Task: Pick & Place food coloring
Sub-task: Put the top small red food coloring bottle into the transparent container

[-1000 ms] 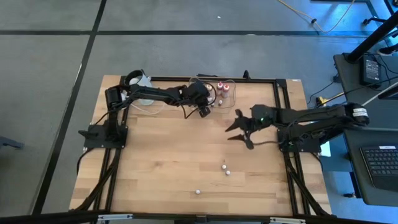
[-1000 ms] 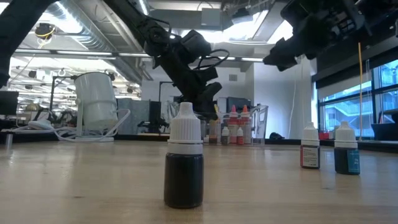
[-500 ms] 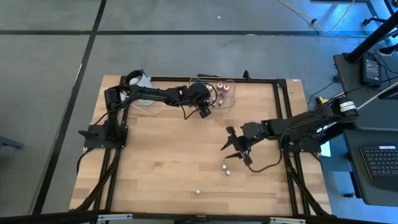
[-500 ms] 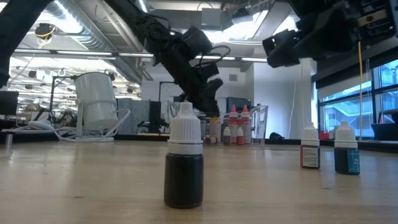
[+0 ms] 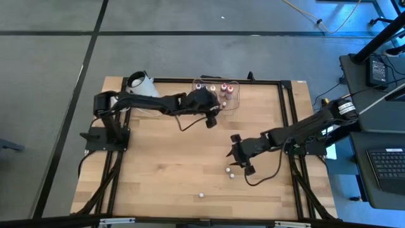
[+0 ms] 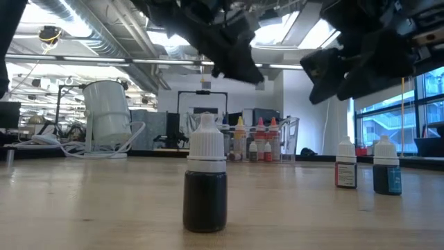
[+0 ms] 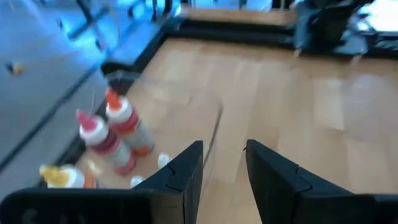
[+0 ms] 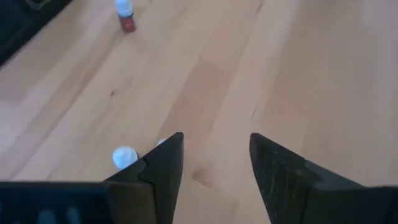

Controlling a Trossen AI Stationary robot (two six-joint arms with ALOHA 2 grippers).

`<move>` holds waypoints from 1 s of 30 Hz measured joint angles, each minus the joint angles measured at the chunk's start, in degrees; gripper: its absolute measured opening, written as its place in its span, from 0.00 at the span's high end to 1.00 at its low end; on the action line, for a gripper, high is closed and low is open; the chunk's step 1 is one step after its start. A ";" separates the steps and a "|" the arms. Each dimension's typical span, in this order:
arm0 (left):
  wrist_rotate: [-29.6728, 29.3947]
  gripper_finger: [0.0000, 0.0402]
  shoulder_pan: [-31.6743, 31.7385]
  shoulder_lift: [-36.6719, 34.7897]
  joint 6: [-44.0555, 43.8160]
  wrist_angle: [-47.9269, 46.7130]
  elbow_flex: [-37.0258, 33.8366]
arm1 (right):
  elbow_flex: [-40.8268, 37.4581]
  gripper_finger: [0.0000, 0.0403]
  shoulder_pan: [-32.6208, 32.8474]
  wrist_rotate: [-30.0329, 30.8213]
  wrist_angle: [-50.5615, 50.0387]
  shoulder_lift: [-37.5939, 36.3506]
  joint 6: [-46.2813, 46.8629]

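Inside clear tub [image 5: 218, 93], several upright colouring bottles [image 7: 127, 123], both end effectors [image 7: 221, 168] [image 8: 214, 163] parted, empty.

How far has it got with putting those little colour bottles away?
Several bottles already stand in the clear tub, next to the empty left hand. Nothing is held: the open right hand hovers over two loose bottles. Those and a third bottle near the front edge remain on the table.

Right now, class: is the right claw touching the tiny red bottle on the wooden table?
Apart: the right wrist view shows the red bottle far beyond the open right claw.
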 joint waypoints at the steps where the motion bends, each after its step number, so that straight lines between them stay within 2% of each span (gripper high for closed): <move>1: -0.63 0.71 -0.81 -1.03 0.82 0.87 -0.88 | 0.00 0.54 0.02 -0.10 0.57 0.61 1.74; 4: -3.34 0.71 -3.28 -4.88 2.62 7.89 -5.42 | 0.00 0.54 0.05 -1.87 0.90 2.10 5.75; 7: -3.64 0.72 -4.69 -10.48 3.37 18.38 -12.27 | 0.00 0.54 0.87 -2.98 2.25 3.38 5.81; 12: 2.21 0.72 -6.23 -18.83 5.15 31.26 -22.40 | -0.02 0.54 2.24 -3.14 7.79 6.80 -0.02; 18: 2.79 0.72 -7.93 -24.41 5.32 33.49 -27.34 | 0.00 0.54 2.36 -3.13 11.98 10.60 0.50; 30: 2.79 0.72 -9.10 -24.08 6.40 34.14 -27.36 | -0.02 0.54 2.33 -4.62 9.67 14.18 4.88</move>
